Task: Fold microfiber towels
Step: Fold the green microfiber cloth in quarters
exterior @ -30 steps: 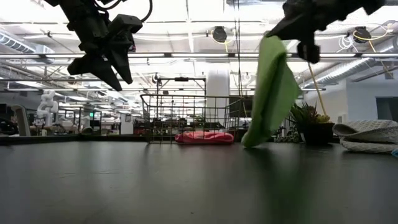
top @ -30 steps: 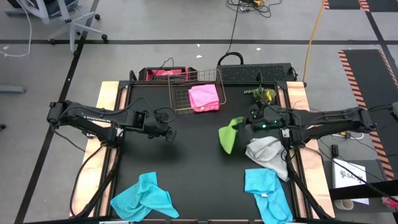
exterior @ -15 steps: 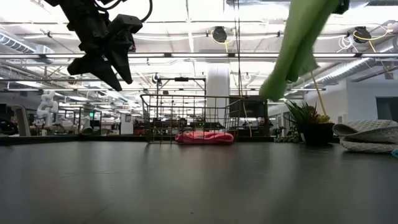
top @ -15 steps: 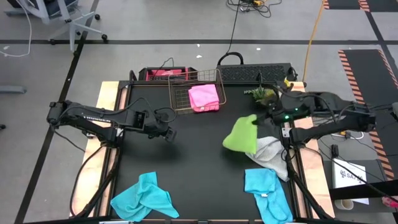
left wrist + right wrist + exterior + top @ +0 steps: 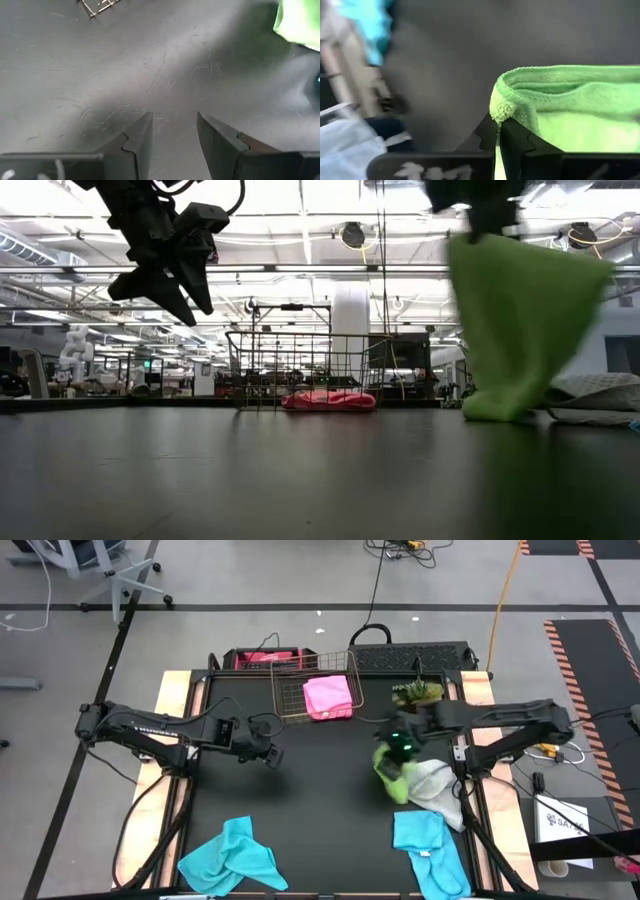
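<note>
My right gripper is shut on a lime green towel at the table's right, beside a light grey towel. In the low view the green towel hangs blurred below the gripper. My left gripper is open and empty in the air left of centre; its fingers show in the left wrist view. A pink towel lies in the basket. Two turquoise towels lie crumpled at the near edge, one left and one right. My right gripper pinches the green towel's hemmed edge between its two shut fingers, where the edge is bunched up. The fingers come from above. The towel hangs slack below them, and its lower end is down at the table top; whether it touches, I cannot tell.
A copper wire basket stands at the far middle. A small potted plant stands to its right, and a black tray and a pink bag lie at the far edge. Bare table lies between the arms.
My right gripper swung up and toward the table's right edge, lifting the green towel high, then came back toward the centre and down. The towel now hangs lower, its bottom near the table. My left arm has kept still.
</note>
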Tool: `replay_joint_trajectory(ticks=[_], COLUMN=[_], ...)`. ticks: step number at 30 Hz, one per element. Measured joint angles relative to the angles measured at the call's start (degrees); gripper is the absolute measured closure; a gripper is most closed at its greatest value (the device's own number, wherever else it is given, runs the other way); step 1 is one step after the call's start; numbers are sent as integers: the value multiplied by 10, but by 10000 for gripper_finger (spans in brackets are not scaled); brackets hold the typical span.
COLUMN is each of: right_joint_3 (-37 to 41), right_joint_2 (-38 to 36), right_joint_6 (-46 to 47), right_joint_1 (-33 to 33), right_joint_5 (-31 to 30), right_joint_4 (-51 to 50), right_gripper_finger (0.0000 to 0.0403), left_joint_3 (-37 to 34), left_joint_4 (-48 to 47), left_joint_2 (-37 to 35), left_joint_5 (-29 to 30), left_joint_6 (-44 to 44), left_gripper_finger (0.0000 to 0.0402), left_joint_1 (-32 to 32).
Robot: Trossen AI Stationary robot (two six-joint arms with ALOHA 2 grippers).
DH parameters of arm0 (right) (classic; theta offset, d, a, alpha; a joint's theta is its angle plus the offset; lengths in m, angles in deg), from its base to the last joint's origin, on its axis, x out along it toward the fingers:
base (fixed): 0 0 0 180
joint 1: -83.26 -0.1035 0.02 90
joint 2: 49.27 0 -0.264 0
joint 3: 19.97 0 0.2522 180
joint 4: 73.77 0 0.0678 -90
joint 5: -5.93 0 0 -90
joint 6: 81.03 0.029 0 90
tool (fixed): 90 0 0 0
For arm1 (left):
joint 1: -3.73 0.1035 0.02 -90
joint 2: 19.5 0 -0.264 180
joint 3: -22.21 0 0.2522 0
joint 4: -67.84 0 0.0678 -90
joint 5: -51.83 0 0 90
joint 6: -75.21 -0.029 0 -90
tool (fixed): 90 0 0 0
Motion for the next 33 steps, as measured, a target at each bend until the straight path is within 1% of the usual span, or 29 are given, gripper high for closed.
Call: replay_joint_trajectory(ticks=[2,4,6,9,12,15,20,26,28,30,33], right_joint_3=[0,0,0,0,0,0,0,0,0,0,0], right_joint_2=[33,66,97,127,121,80,-35,-166,-189,-197,-186], right_joint_6=[-26,-47,-63,-69,-70,-70,-38,38,63,75,69], right_joint_1=[0,0,3,6,7,6,15,35,41,46,54], right_joint_5=[31,48,64,64,63,63,53,-36,-60,-75,-78], right_joint_4=[84,164,223,276,283,253,155,-18,-72,-107,-113], right_gripper_finger=[403,403,403,403,403,403,403,403,403,403,403], left_joint_3=[0,0,0,0,0,0,0,0,0,0,0], left_joint_4=[0,0,0,0,0,-1,-3,-3,-3,-3,-3], left_joint_2=[0,0,0,0,0,0,0,0,0,0,0], left_joint_5=[0,0,0,0,0,0,0,0,0,0,0], left_joint_6=[-1,-2,-5,-9,-17,-19,-32,-35,-36,-35,-35], left_gripper_finger=[247,247,247,247,247,247,247,247,247,247,247], left_joint_1=[0,0,0,0,0,0,0,0,0,0,0])
